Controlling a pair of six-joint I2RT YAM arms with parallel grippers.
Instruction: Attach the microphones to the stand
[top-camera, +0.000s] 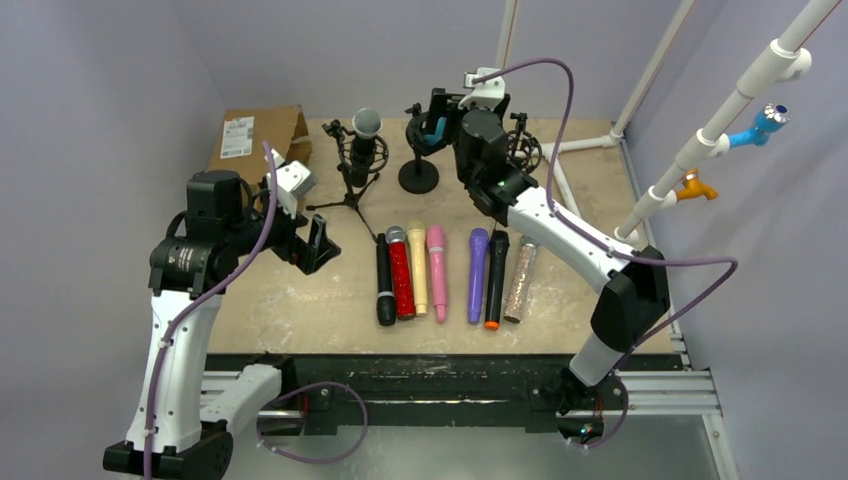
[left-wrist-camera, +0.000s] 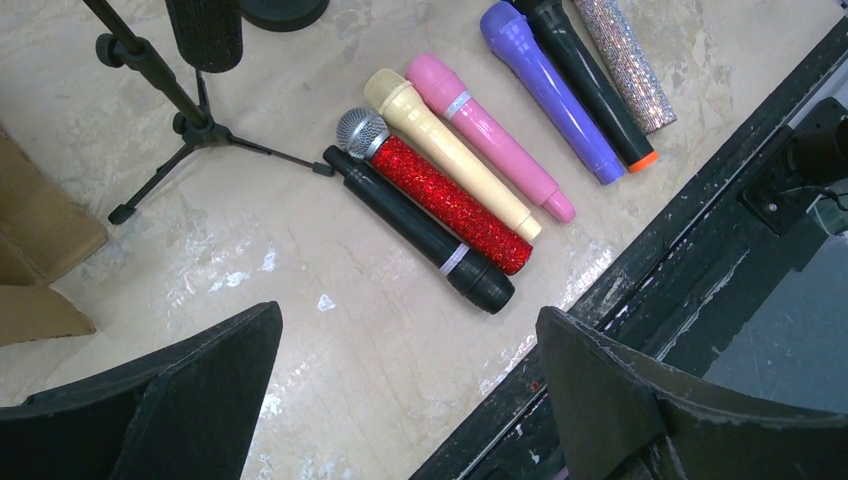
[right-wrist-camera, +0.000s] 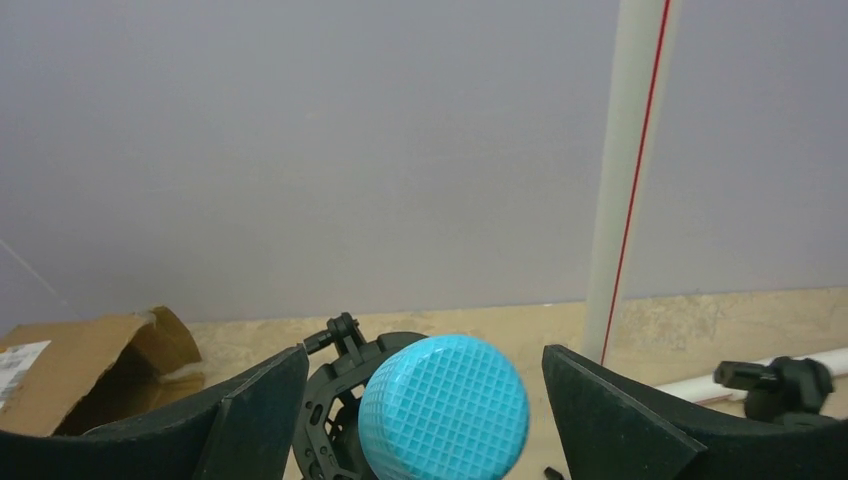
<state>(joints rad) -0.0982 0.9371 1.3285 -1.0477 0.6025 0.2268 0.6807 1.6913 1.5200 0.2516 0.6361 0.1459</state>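
Several microphones lie in a row on the table: black (top-camera: 385, 282), glittery red (top-camera: 400, 272), cream (top-camera: 418, 268), pink (top-camera: 437, 272), purple (top-camera: 477, 275), black with an orange end (top-camera: 495, 280), glittery silver (top-camera: 520, 280). They also show in the left wrist view, from the black one (left-wrist-camera: 415, 228) to the silver one (left-wrist-camera: 625, 60). A blue microphone (right-wrist-camera: 443, 405) sits in the shock mount (right-wrist-camera: 335, 400) of the round-base stand (top-camera: 418, 176). My right gripper (right-wrist-camera: 425, 352) is open on both sides of its head, not touching. My left gripper (left-wrist-camera: 410, 315) is open and empty, above bare table left of the row.
A tripod stand (top-camera: 352, 185) at the back left holds a black microphone with a silver head (top-camera: 366, 128). A brown cardboard box (top-camera: 255, 135) lies at the back left. Another stand (top-camera: 525, 148) is partly hidden behind my right arm. White pipes (top-camera: 700, 140) rise at the right.
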